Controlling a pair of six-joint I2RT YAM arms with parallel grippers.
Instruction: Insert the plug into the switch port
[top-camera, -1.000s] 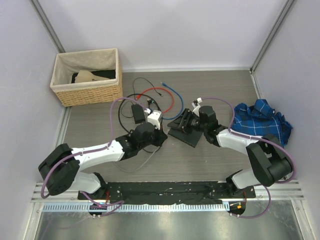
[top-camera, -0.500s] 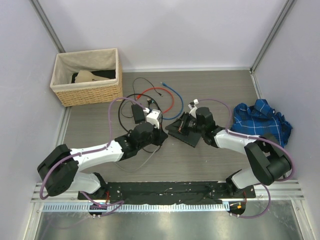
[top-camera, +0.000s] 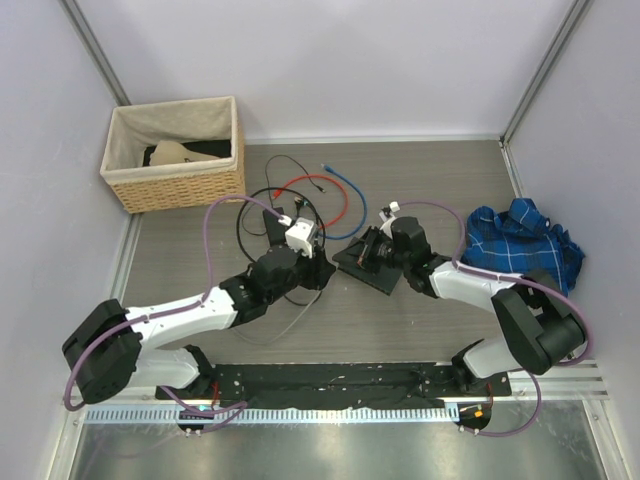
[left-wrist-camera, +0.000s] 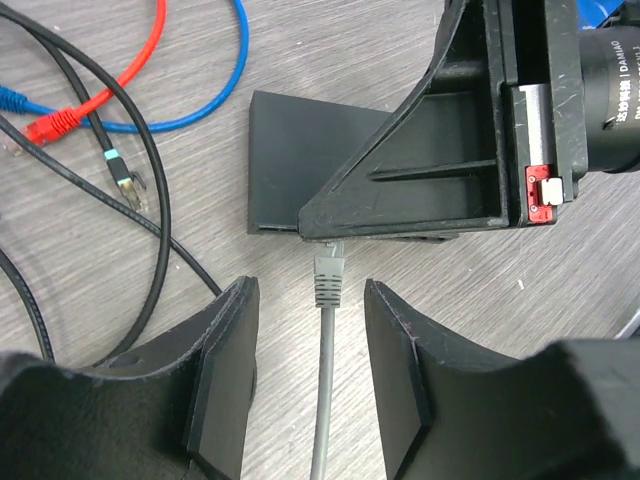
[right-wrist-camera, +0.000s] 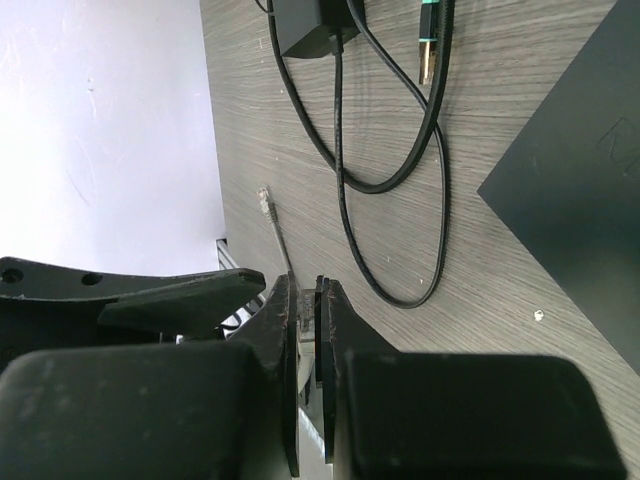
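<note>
Worktop (top-camera: 430, 180): grey wood grain, walled on three sides.
Far left corner: wicker basket (top-camera: 175, 185) with a cloth liner.
Right side: crumpled blue plaid cloth (top-camera: 525, 240), well apart from the basket.

Both arms reach in toward the middle of the worktop and meet at the switch (left-wrist-camera: 300, 160). The switch is a flat dark box lying at an angle in the middle of the worktop. Its near edge faces the left arm.

Right pincer (right-wrist-camera: 305, 290): fingers pressed together, only a thin slit between them, pinching the plug by its tip. It is well above the near edge of the switch and hides part of that edge.

Left pincer (left-wrist-camera: 307, 295): fingers spread wide, gripping nothing, well above the worktop just short of the switch.

Power brick (top-camera: 272, 226): left of the switch, black cords (left-wrist-camera: 163, 200) looping round it.
Red cable (left-wrist-camera: 57, 124) and blue cable (left-wrist-camera: 240, 45): loose, curving behind the switch.

Plug (left-wrist-camera: 329, 280): grey, on a grey cable (left-wrist-camera: 322, 400). It is held in the air between the spread left fingers without touching either. Its tip is between the right pincer's fingers. It is not seated in a port.
</note>
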